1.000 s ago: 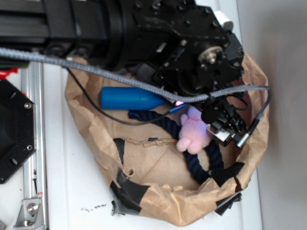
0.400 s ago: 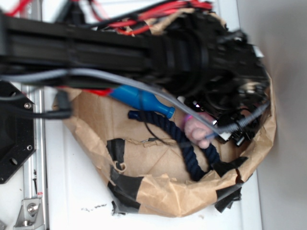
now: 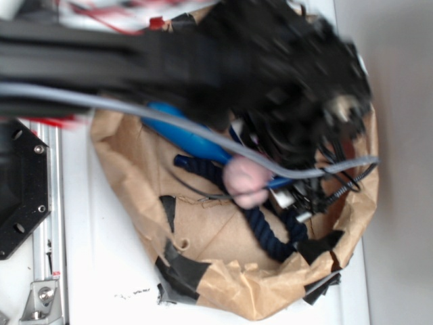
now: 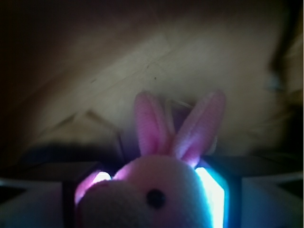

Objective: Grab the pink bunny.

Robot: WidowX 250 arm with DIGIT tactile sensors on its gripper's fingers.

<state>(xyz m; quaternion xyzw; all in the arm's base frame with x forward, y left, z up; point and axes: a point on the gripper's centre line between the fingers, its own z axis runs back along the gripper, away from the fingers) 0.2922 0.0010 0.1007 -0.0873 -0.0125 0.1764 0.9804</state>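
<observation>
The pink bunny (image 3: 247,181) is a small pink plush inside the brown paper bag (image 3: 230,288), partly covered by a grey cable. In the wrist view its whitish face with a dark eye and two upright pink ears (image 4: 156,187) fills the space between my fingers. My gripper (image 3: 276,189) sits at the bunny's right side under the blurred black arm. In the wrist view the gripper (image 4: 152,194) has its lit pads pressed against both sides of the bunny's head. It is shut on the bunny.
A blue bottle (image 3: 186,139) lies in the bag to the upper left of the bunny. A dark navy rope (image 3: 270,233) curls beneath it. Black tape patches the bag's front. A black plate (image 3: 20,189) and a metal rail (image 3: 44,271) stand at the left.
The arm has swung over the bag and is motion-blurred. The bunny has shifted left and slightly up from its earlier spot, now between the fingers. The bottle has tilted.
</observation>
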